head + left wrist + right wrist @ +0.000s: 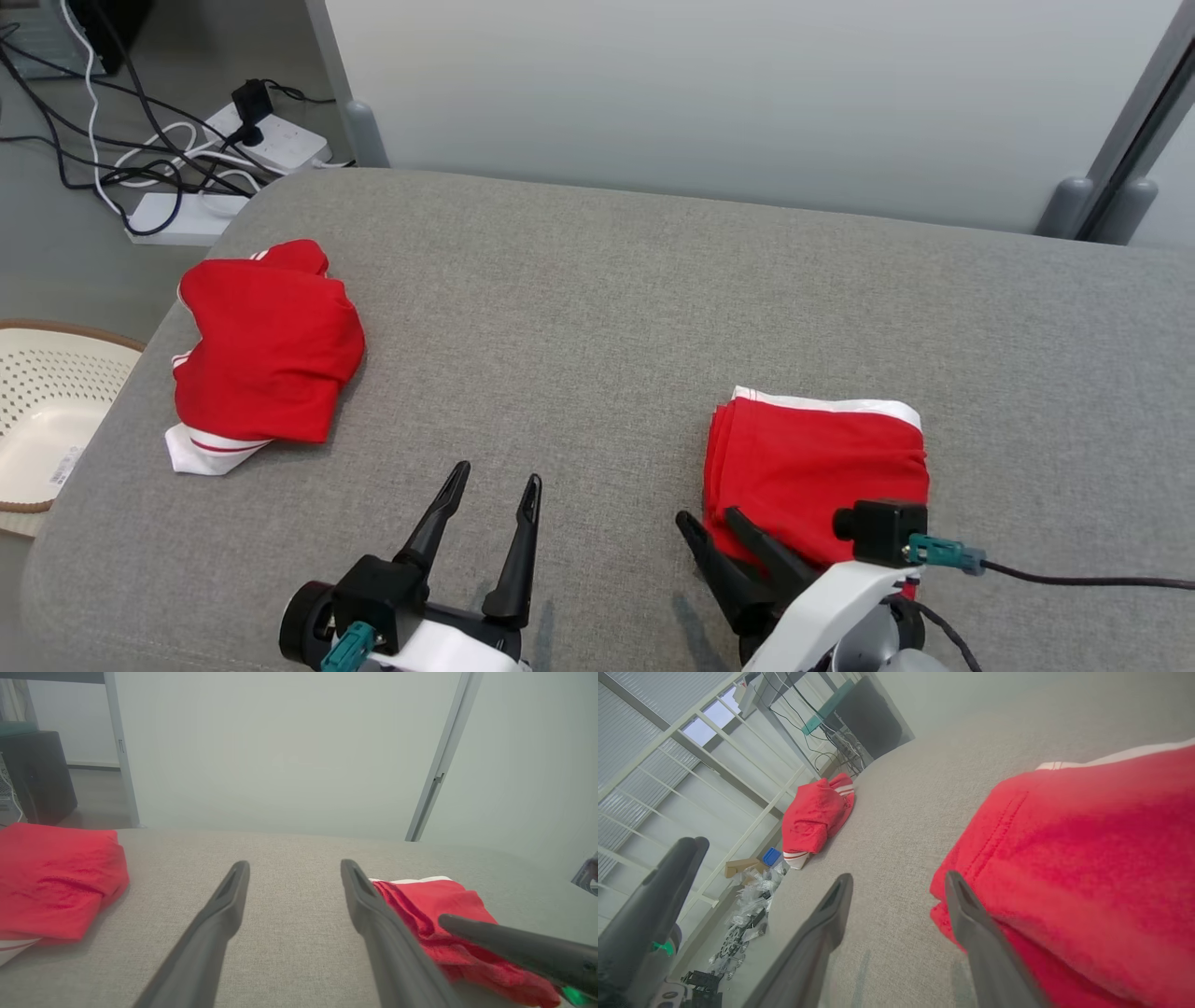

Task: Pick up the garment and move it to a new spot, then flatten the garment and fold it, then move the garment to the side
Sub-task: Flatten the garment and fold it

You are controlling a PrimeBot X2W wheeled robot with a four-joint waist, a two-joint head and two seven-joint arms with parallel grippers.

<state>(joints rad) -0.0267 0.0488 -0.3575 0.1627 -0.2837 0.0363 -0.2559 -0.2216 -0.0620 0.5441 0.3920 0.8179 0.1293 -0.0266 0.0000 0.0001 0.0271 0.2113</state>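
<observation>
Ok so both sets of fingers sit by the near edge of the grey fabric-covered desk. The left gripper has its fingers spread wide over bare fabric, with nothing in them. The right gripper is spread too and holds nothing. Its outer finger is right up against the hem of the folded red garment with the white band, which lies on the desk's near right part.

That one looks folded to me, but not yet parked at the side. The crumpled red garment with white trim lies further back by the desk's left edge, with its long axis running roughly near to far. If that's next, the left arm is the closer one.

The right wrist covers the folded one's near edge, and I can't tell if that finger actually touches cloth. Off the desk's left edge there's a cream perforated basket, cut off by the frame.
</observation>
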